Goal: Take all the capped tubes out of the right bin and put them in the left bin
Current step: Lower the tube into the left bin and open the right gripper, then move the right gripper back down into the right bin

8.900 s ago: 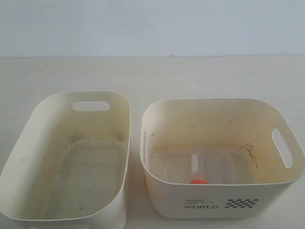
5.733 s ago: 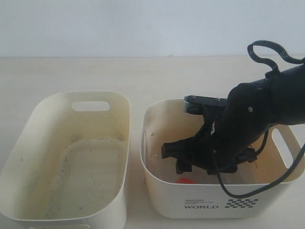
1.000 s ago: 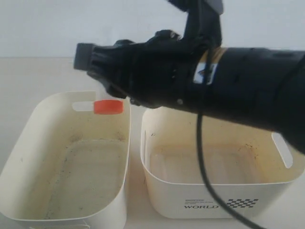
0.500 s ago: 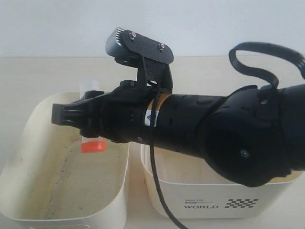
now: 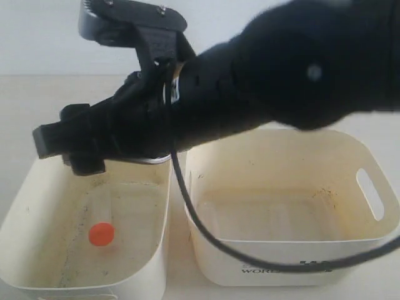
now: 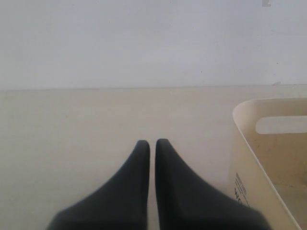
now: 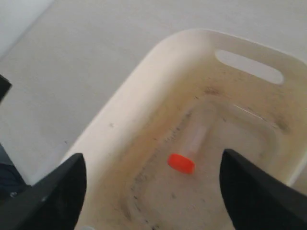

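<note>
- A tabletop scene is shown with two cream plastic tubs set side by side, and a black robot arm is stretched across from the right.
- The right gripper [image 7: 153,160] is held above the left bin [image 5: 37,206]. Its jaws are spread wide apart and nothing is gripped between them.
- One capped tube [image 5: 102,225], clear with an orange-red cap, is seen lying on its side on the grimy floor of the left bin, directly under the spread jaws and free of them. The wide stance is judged to be for letting the tube fall where it belongs.
- The right bin [image 5: 281,256], printed on its front, is seen beside the left one. No tube can be made out in it, though clear plastic is easily missed against the cream floor.
- The left gripper [image 6: 152,143] is held low over the bare table [image 6: 72,124] with its fingers pressed together and empty; it is judged to be parked out of the way.
- The transfer of this tube is judged complete; a withdrawal of the right arm seems the next move.
</note>
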